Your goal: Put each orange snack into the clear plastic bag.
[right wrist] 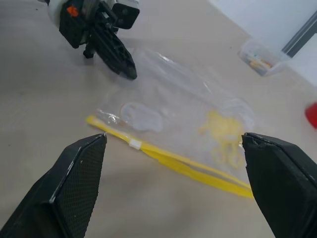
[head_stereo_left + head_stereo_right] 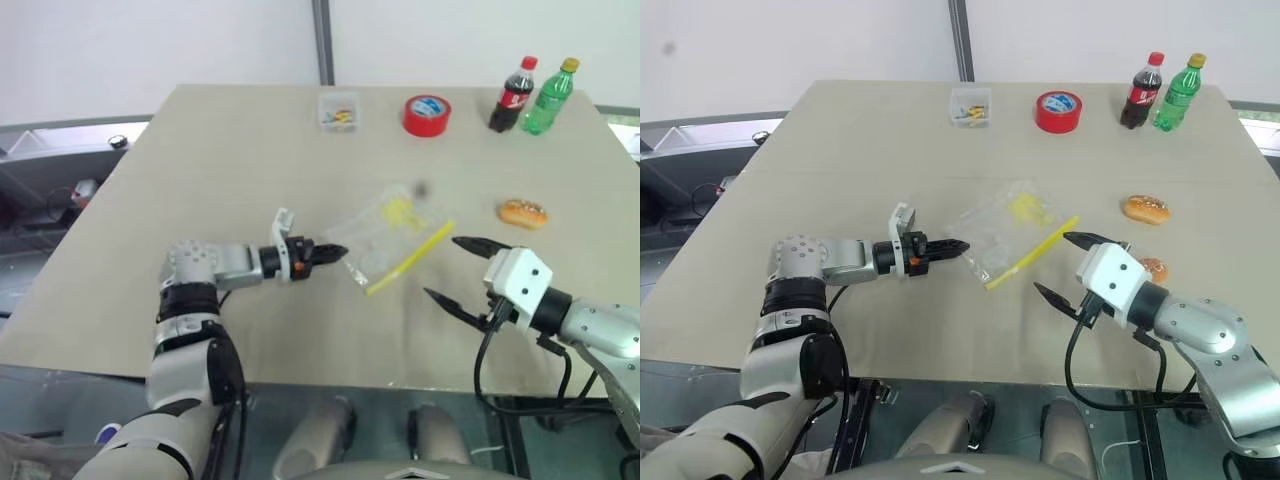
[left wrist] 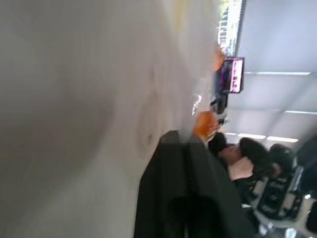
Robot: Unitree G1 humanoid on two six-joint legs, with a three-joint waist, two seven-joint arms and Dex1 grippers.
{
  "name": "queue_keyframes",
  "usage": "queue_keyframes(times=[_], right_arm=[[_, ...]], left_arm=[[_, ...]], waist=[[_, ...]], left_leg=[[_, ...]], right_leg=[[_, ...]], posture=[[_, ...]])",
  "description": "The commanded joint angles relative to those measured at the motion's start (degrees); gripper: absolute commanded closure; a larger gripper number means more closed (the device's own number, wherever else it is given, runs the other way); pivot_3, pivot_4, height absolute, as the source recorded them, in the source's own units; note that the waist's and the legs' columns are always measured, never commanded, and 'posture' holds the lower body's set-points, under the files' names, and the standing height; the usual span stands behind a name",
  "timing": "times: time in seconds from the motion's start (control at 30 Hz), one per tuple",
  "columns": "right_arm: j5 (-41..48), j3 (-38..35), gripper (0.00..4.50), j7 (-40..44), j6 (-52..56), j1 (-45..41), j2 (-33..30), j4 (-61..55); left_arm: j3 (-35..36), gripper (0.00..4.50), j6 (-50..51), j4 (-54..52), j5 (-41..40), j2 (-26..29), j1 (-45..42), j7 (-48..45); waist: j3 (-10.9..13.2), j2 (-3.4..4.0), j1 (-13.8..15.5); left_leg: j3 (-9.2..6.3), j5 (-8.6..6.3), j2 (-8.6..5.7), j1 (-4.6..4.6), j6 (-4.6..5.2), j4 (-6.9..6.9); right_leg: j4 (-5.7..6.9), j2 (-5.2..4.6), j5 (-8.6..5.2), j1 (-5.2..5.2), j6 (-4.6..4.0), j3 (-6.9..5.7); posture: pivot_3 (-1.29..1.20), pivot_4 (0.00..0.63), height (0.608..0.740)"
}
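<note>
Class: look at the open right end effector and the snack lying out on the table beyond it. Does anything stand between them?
Nothing visible does. The right end effector hangs open over bare table; the orange snack lies apart beyond it, with only tabletop between. The clear plastic bag lies to the side, the left end effector shut at its edge.

The bench (image 2: 230, 160) has a smooth, matt beige top. On it lies the clear plastic bag (image 1: 183, 106), thin glossy film, crinkled, with a yellow plastic seal strip (image 1: 168, 158) along its mouth. The right gripper (image 1: 173, 198) has fingers (image 1: 74, 178) of matt black plastic with a fine dotted texture on the inner faces. The orange snack (image 2: 522, 212) looks glazed and slightly shiny. The red tape roll (image 2: 427, 115) is glossy. The two bottles (image 2: 530, 95) are shiny clear plastic, as is the small box (image 2: 338, 110).
</note>
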Motion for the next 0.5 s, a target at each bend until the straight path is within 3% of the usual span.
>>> queue_keyframes(times=[0.03, 0.1, 0.2, 0.5], right_arm=[[-4.3, 2.6, 0.0, -1.9, -3.2, -0.7, 1.1, -1.1], [-7.4, 4.7, 0.0, -2.4, -4.2, -1.0, 1.1, -0.4], [-18.9, 10.7, 0.0, -6.0, -7.8, -4.5, 1.0, 6.7], [-40.3, 20.8, 0.0, -21.7, -16.2, -16.6, 10.1, 31.7]], left_arm=[[5.8, 4.41, 1.9, 2.3, -1.2, -4.9, -0.2, 4.5], [9.6, 4.41, 3.6, 1.3, -1.8, -6.4, -1.1, 6.8], [13.8, 4.41, 4.5, 1.5, -10.7, -6.7, -4.5, 11.6], [13.1, 4.41, 4.5, 0.6, -33.7, -5.9, -6.3, 29.2]], waist=[[0.0, -0.01, 0.2], [0.0, -0.05, 0.8], [0.2, -0.34, 0.7], [0.4, -0.69, -2.5]], left_leg=[[0.0, 0.01, 0.0, 0.0, -0.01, 0.02], [0.0, 0.06, -0.02, -0.03, -0.1, 0.04], [0.03, 0.07, -0.05, -0.1, -0.1, 0.07], [0.11, 0.13, 0.03, -0.2, -0.06, 0.07]], right_leg=[[0.0, 0.0, 0.01, 0.0, 0.02, 0.0], [-0.01, -0.01, 0.02, 0.0, 0.03, 0.0], [-0.03, 0.0, 0.04, -0.06, 0.03, 0.03], [0.1, 0.02, 0.06, -0.26, -0.01, 0.19]], posture=[[0.0, 0.15, 0.71], [0.0, 0.15, 0.71], [0.0, 0.15, 0.71], [0.0, 0.15, 0.71]])
